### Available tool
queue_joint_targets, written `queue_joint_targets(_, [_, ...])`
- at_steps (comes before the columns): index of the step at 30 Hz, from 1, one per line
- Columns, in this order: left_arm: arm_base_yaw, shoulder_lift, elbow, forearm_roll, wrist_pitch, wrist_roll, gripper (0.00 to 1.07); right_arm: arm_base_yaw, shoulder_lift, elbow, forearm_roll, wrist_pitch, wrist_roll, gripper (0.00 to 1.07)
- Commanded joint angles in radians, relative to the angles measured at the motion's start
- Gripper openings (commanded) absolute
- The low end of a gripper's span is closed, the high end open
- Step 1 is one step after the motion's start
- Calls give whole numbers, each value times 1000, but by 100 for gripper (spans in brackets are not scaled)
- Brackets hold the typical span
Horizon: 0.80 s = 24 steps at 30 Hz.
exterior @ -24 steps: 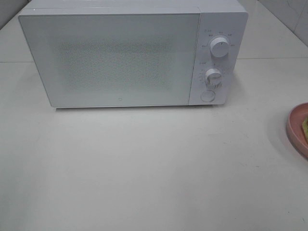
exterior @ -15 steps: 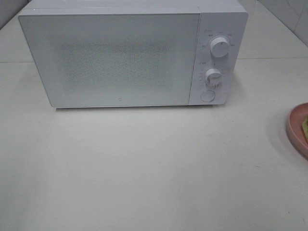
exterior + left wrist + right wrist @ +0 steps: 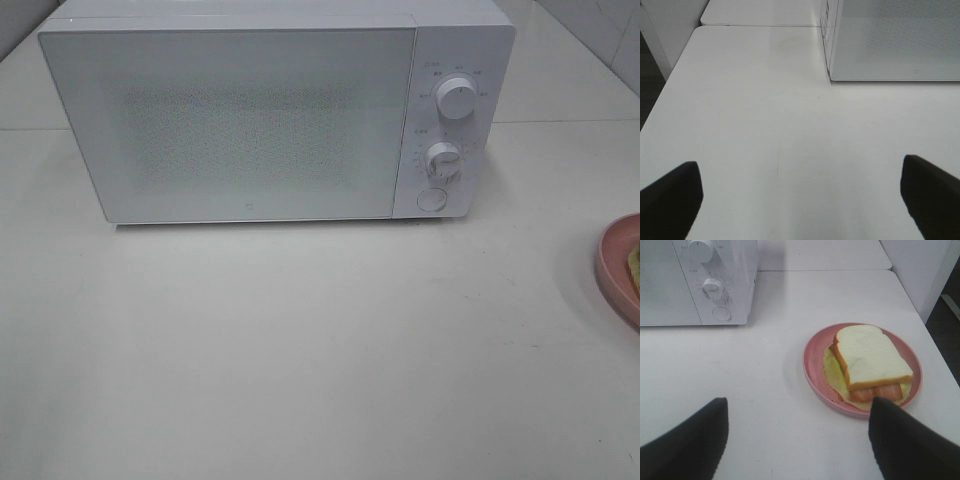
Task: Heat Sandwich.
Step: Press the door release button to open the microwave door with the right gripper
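1 sandwich (image 3: 870,357), 1 plate (image 3: 812,362), 1 microwave (image 3: 240,120), 2 knobs (image 3: 457,100).

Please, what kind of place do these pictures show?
Probably a kitchen-like test setup: a white microwave oven stands on a plain white table, and a sandwich lies on a pink plate nearby.

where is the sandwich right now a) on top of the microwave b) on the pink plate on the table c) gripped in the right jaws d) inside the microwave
b: the sandwich lies on the pink plate, which sits on the table near the shut microwave.
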Motion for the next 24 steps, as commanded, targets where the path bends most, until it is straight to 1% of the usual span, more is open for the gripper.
queue_joint_targets(1, [1, -29, 2, -7, -7, 2, 101, 3, 42, -9, 2, -49, -3, 76])
queue_joint_targets(2, [1, -29, 2, -7, -7, 2, 101, 3, 42, -9, 2, -49, -3, 76])
queue_joint_targets(10, [1, -29, 2, -7, -7, 2, 101, 3, 212, -9, 2, -181, -3, 76])
queue_joint_targets(12, [1, -29, 2, -7, -7, 2, 101, 3, 228, -9, 2, -196, -3, 76])
queue_joint_targets(24, [1, -29, 2, -7, -7, 2, 101, 3, 452, -9, 1, -408, -3, 76])
